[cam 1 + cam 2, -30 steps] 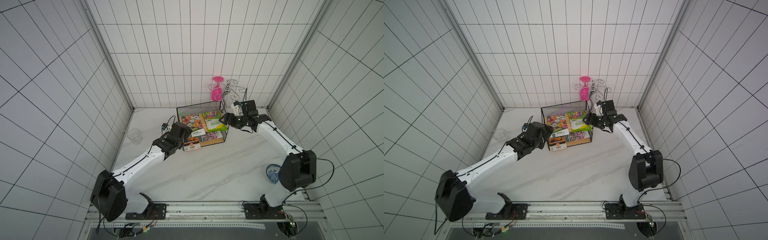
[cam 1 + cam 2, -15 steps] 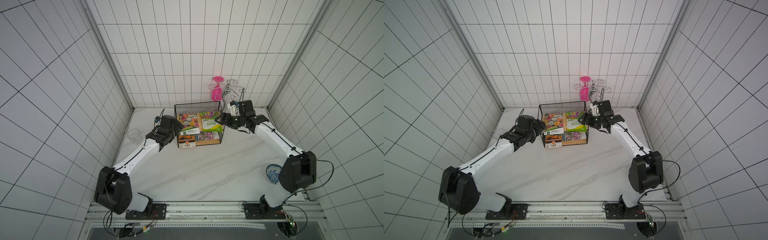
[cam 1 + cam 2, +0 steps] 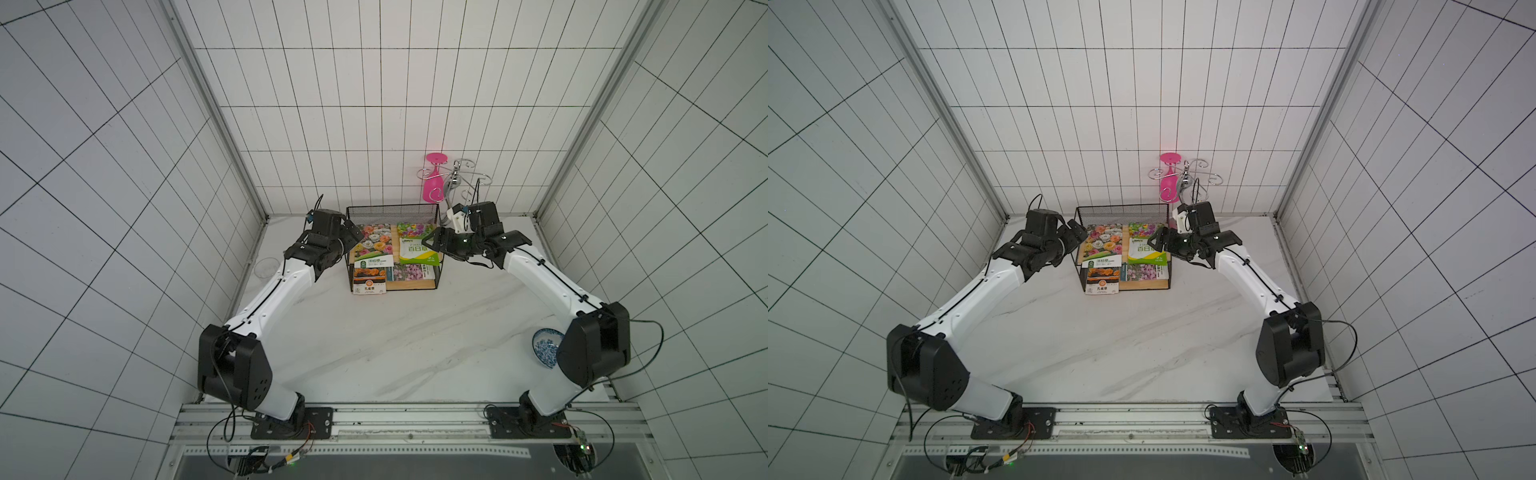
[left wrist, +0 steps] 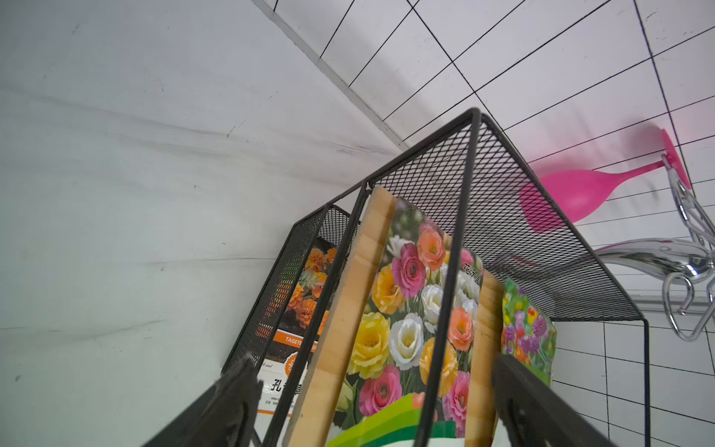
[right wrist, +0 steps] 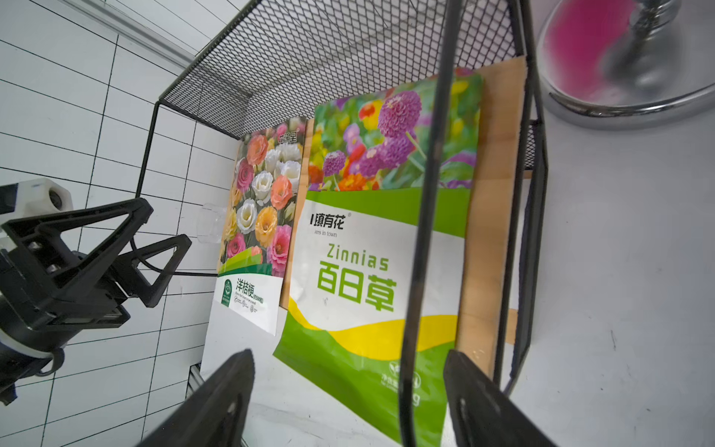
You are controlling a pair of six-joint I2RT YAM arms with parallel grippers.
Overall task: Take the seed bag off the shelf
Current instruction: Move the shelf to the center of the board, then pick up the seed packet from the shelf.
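Left claw (image 4: 371,387) gapes wide and empty, a post of the shelf (image 4: 425,182) between its fingers. Just beyond it the flower bag (image 4: 410,321) lies flat on the top board (image 4: 348,309). Right claw (image 5: 348,360), partly spread and holding nothing, straddles the opposite post, with the zinnia bag (image 5: 360,271) just ahead on the same board. Past the shelf hangs a pink glass (image 3: 431,189).

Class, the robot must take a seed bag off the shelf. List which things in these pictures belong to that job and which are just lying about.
Belongs to the job:
black wire shelf; zinnia seed bag; mixed-bloom seed bag; marigold seed bag; purple-flower seed bag.

Just lying about:
pink glass; silver stand; clear glass; blue bowl.
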